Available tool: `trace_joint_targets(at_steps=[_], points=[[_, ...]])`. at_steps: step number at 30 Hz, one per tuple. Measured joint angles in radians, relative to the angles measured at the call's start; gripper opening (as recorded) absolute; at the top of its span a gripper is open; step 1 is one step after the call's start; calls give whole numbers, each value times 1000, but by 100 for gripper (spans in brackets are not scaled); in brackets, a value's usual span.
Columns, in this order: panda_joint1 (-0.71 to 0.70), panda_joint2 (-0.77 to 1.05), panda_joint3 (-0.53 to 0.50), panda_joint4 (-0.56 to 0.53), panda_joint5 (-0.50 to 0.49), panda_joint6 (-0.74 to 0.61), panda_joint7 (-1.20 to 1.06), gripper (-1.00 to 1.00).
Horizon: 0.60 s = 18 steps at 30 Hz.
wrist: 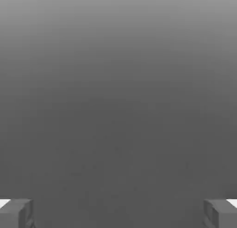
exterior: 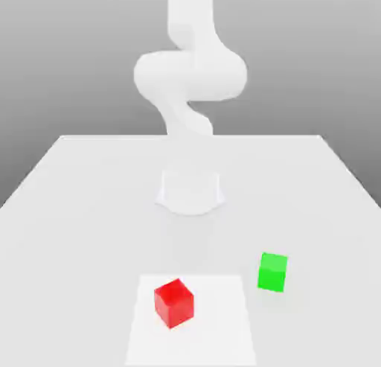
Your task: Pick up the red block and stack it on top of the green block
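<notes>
- Exterior view: we find the red block [exterior: 174, 303] on the worktop [exterior: 82, 202], near the front edge, resting on a paler square patch [exterior: 223, 321]. It sits turned, one vertical edge facing the camera.
- Exterior view: the green block [exterior: 272, 272] stands off the patch, toward this view's right of the red one and slightly farther back. The two are apart, not touching.
- Exterior view: the arm [exterior: 190, 75] rises at the far middle of the worktop, coiled high above its base [exterior: 190, 190]. We cannot make out the jaws here.
- Hand view: we see two grey fingertips [wrist: 18, 213] at opposite sides of the picture, so the jaws stand spread wide with nothing between them. The gripper [wrist: 118, 214] faces only a plain grey backdrop; neither block appears.
- Judgement: the red block lies low and forward of the arm's base, well apart from the hand. We judge the coming move needs a reach forward and down, with the wrist turned to meet the block's rotated faces squarely.
</notes>
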Motion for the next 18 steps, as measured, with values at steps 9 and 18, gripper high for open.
trace_joint_targets(at_steps=[9,18], points=[[18,336,-53,-168,-74,184,-211,0],[32,662,-102,-333,-17,368,-510,0]])
